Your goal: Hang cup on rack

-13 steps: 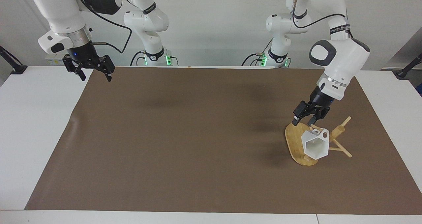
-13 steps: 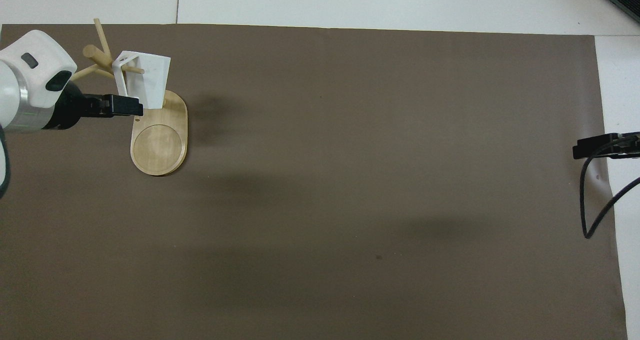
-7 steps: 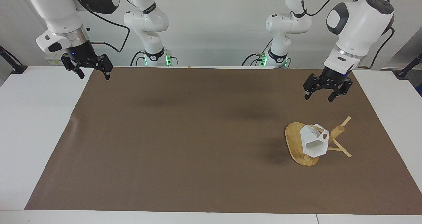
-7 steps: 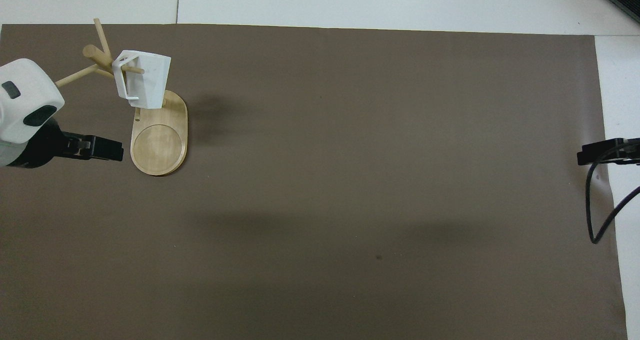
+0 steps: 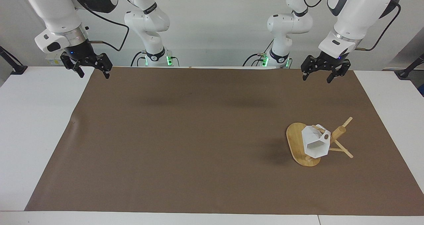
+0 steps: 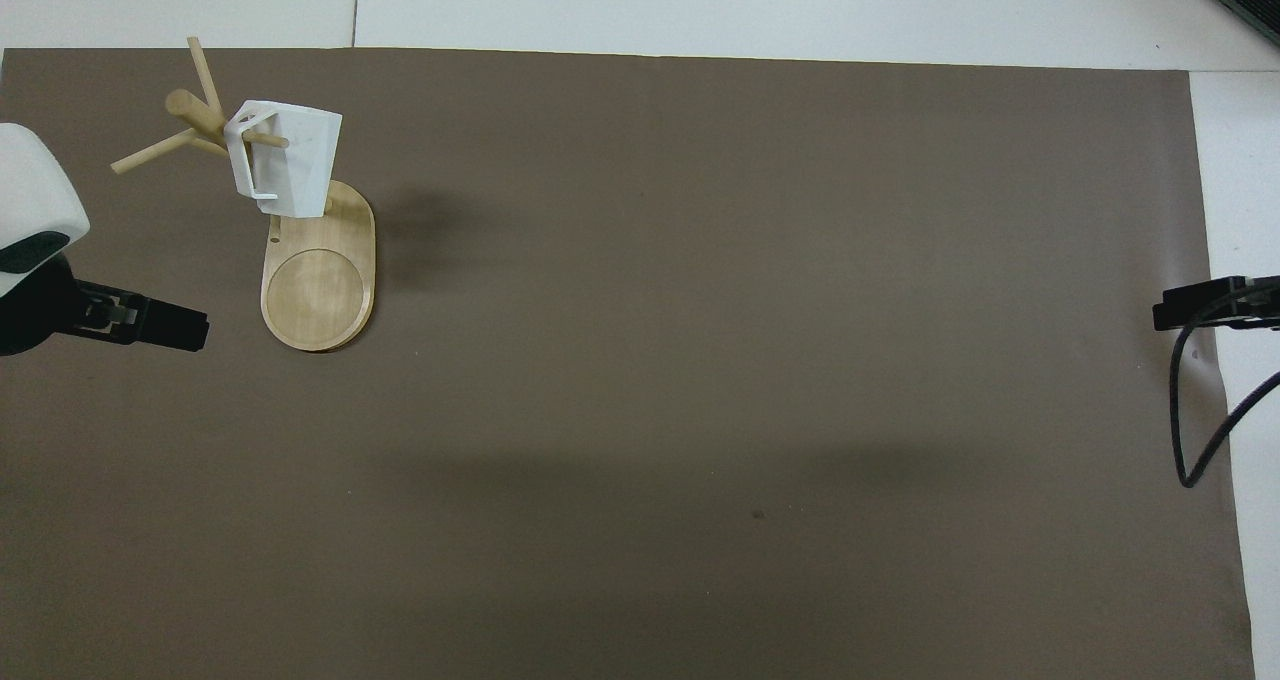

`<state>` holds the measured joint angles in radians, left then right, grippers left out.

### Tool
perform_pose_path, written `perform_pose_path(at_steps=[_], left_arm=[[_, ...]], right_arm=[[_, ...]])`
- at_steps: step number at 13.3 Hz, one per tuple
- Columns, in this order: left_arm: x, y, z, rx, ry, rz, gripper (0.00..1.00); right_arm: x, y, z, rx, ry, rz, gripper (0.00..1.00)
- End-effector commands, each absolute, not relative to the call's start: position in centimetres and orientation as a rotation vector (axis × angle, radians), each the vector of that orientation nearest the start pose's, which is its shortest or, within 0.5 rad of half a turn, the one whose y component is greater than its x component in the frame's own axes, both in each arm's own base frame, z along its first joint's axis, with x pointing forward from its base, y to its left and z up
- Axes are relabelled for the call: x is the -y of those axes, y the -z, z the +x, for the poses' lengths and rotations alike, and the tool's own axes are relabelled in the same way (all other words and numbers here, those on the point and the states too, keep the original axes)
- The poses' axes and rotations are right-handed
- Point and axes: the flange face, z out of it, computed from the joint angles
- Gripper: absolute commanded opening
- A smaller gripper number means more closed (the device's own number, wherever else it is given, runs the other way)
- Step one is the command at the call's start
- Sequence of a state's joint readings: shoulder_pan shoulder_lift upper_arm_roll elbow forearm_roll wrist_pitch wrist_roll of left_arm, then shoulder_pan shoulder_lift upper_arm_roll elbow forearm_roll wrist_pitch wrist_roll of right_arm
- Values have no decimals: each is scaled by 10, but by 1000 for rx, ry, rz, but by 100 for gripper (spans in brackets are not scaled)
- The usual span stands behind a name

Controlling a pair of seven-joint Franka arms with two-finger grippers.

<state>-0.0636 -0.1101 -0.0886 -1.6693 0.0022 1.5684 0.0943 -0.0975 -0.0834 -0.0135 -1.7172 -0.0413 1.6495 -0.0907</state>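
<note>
The cup (image 5: pixel 316 145) hangs by its handle hole on 1 peg of the rack (image 5: pixel 299 148), below the raised left gripper (image 5: pixel 320 73), which, like the waiting right gripper (image 5: pixel 88 69), is released and empty.

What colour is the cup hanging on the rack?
White cup; clearest in the facing view.

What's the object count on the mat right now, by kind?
cup: 1, white, hanging on a rack peg
rack: 1, bamboo, toward the left arm's end of the table
Total: 2
</note>
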Motion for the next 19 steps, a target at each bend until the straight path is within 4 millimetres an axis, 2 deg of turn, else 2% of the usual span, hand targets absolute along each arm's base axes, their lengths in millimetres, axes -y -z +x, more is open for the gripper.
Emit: perform_pose_path(at_steps=[1, 2, 7, 9, 19], left_arm=[[80, -643, 522, -415, 19, -3082, 100], [74, -642, 524, -397, 29, -3088, 100], [77, -638, 529, -402, 22, -3086, 100], [75, -646, 538, -392, 84, -3085, 100], [67, -639, 532, -356, 43, -3083, 100]], right_arm=[[62, -612, 525, -47, 12, -3160, 100], [62, -612, 525, -44, 12, -3160, 100], [62, -612, 525, -44, 14, -3160, 100], [62, -612, 525, -44, 14, -3160, 100], [62, -613, 524, -44, 17, -3160, 100]])
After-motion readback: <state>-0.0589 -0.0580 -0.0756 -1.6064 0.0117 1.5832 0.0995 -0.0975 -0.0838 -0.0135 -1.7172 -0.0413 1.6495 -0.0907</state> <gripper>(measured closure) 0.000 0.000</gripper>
